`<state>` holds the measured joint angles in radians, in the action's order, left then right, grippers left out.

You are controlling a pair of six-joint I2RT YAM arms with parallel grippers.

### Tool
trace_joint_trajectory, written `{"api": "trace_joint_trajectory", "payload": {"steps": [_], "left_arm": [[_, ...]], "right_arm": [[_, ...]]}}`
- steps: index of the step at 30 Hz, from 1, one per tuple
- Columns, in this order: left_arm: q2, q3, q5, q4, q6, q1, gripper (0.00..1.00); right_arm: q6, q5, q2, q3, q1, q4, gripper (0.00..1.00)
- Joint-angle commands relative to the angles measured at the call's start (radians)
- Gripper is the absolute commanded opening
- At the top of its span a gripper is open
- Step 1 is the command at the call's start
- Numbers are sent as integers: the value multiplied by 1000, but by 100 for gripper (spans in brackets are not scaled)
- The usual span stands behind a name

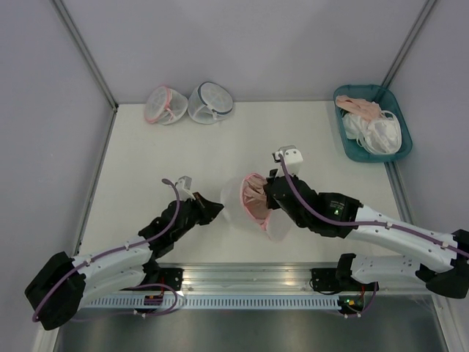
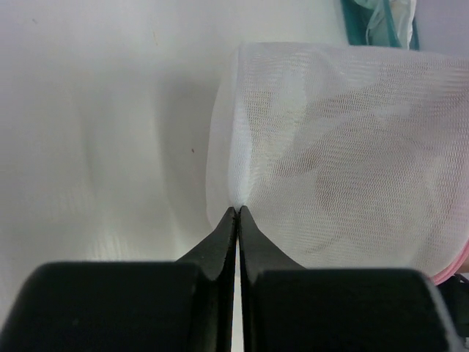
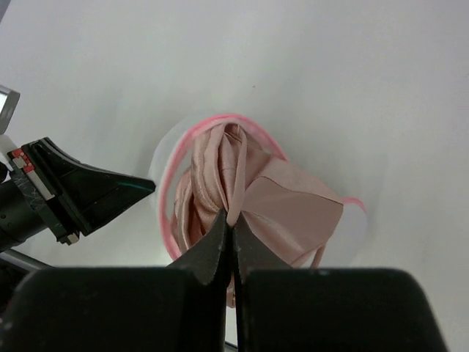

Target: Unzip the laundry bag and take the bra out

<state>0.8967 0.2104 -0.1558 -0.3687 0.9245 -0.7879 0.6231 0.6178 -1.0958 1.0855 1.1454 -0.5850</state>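
Observation:
The laundry bag (image 1: 236, 199), white mesh with a pink zipper rim, hangs open between the arms. The pale pink bra (image 1: 256, 196) bulges out of its mouth. My left gripper (image 1: 218, 208) is shut on the bag's mesh wall (image 2: 337, 161) at its left side. My right gripper (image 1: 270, 192) is shut on a fold of the bra (image 3: 242, 191), which fills the pink rim (image 3: 176, 169) in the right wrist view. The left gripper's fingers (image 3: 95, 194) show at the left of that view.
Two other mesh pouches, one pink-trimmed (image 1: 163, 104) and one dark-trimmed (image 1: 210, 102), sit at the table's back edge. A teal tray (image 1: 355, 149) with pink and white garments stands at the back right. Its corner shows in the left wrist view (image 2: 352, 15).

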Motion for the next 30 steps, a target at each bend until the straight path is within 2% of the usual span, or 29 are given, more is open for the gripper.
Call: {"api": "trace_joint_trajectory", "payload": {"steps": [1,8,9,11,19,21,22,24,25,26,28,30], "left_arm": [[16,-42,-24,-16,6,-5,2],[-22,-78,-19,14,27,-5,2],[-54,-74,-22,58,22,-5,2],[-61,-75,-22,68,22,-5,2],[-85,-80,-1,125,63,-5,2],[-93,-66,12,146,69,-5,5],[-105,-57,19,163,74,-5,8],[-125,-49,28,183,79,-5,27],[-136,-40,33,216,86,-5,40],[-162,-33,30,240,92,-5,68],[-192,-11,29,312,106,-5,87],[-248,6,25,362,112,-5,93]], "right_arm": [[-36,135,57,65,-10,-24,0],[-152,262,70,138,-42,-10,0],[-227,287,60,157,-80,34,0],[-244,298,56,168,-91,68,0],[-382,226,-9,276,-274,189,1],[-407,227,-30,307,-309,211,1],[-422,229,-38,338,-322,221,0],[-453,220,-61,370,-364,232,0],[-459,212,-71,399,-383,234,0],[-471,203,-81,413,-403,237,0],[-470,145,-121,451,-472,225,1],[-451,96,-165,479,-556,221,1]]}}
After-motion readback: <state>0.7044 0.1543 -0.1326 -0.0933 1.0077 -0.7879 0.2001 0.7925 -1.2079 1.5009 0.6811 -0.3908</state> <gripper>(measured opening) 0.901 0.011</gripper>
